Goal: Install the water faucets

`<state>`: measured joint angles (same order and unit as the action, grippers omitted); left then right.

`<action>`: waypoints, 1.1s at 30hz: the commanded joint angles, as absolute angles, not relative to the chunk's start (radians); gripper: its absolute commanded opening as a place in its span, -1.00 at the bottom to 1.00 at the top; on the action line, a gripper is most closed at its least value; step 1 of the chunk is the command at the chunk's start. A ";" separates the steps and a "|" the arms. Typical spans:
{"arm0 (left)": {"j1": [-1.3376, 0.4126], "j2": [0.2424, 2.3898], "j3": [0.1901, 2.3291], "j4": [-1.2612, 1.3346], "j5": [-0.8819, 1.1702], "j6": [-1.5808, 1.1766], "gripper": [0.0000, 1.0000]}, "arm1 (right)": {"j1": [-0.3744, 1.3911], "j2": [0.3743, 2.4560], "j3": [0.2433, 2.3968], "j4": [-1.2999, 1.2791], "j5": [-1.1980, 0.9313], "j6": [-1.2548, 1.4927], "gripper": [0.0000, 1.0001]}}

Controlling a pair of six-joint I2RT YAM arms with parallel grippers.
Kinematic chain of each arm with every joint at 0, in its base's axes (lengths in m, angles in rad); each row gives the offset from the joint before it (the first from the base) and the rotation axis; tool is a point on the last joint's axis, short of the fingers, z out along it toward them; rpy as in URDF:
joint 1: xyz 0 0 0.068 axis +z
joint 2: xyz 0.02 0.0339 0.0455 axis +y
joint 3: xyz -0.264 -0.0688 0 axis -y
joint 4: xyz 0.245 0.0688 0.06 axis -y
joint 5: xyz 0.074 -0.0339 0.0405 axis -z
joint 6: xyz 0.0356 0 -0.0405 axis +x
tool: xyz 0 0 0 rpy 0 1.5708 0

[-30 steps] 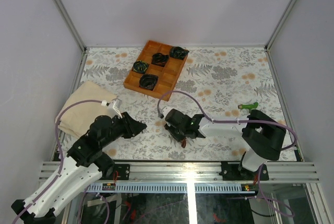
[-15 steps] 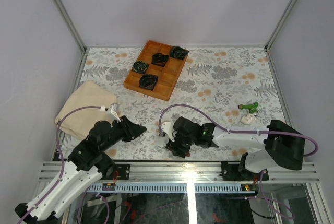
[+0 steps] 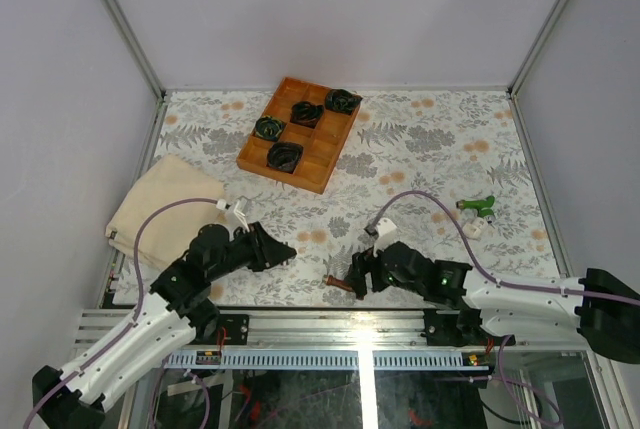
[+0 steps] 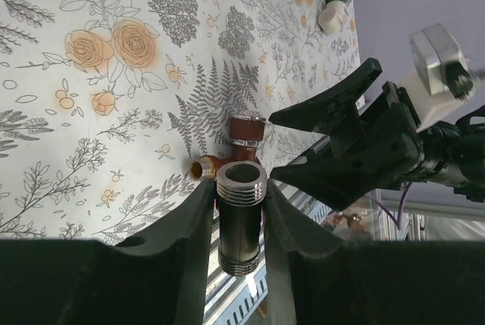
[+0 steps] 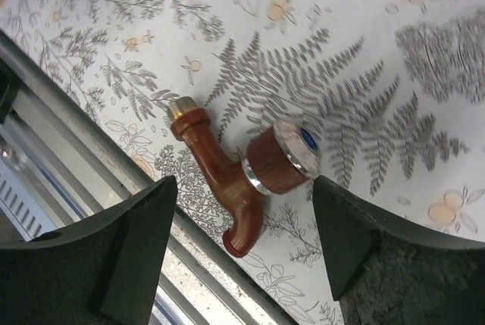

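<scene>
The dark red-brown water faucet (image 5: 227, 181) lies on its side on the flowered table at the near edge, also visible from above (image 3: 338, 282). My right gripper (image 5: 242, 211) stands open over it, one finger on each side, apart from it. My left gripper (image 4: 240, 207) is shut on a short black pipe fitting (image 4: 240, 226) with silvery threaded ends, held just left of the red-brown water faucet (image 4: 239, 137). In the top view the left gripper (image 3: 280, 252) and the right gripper (image 3: 356, 274) face each other. The green water faucet (image 3: 478, 205) lies at the right.
A small white piece (image 3: 475, 229) lies beside the green faucet. A wooden tray (image 3: 326, 156) with black-and-green coiled bundles (image 3: 284, 157) sits at the back. A folded beige cloth (image 3: 160, 204) lies at the left. The metal rail (image 3: 360, 324) borders the near edge.
My right gripper has opened and let go of the red-brown faucet, which now lies at the near edge. The right arm has moved up and to the right. My left gripper moved right.
</scene>
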<state>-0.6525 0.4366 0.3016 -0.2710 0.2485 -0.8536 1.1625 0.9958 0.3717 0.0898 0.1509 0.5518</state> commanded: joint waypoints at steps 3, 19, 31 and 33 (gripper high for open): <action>-0.645 0.499 0.238 -0.010 0.355 -0.841 -1.00 | 1.166 0.932 0.264 0.196 0.244 0.931 0.56; -0.646 0.637 0.097 0.315 0.447 -0.914 -1.00 | 1.166 0.921 0.156 0.265 0.252 1.192 0.47; -0.647 1.003 0.151 0.531 0.493 -0.918 -1.00 | 1.166 0.906 0.103 0.296 0.231 1.284 0.30; -0.649 1.033 0.144 0.561 0.500 -0.926 -1.00 | 1.166 0.896 0.098 0.293 0.223 1.284 0.29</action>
<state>-0.6525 0.9859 0.1200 0.3916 0.4583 -0.9081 1.1625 0.9123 0.1181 0.2817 0.2085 1.2499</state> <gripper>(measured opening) 0.269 0.650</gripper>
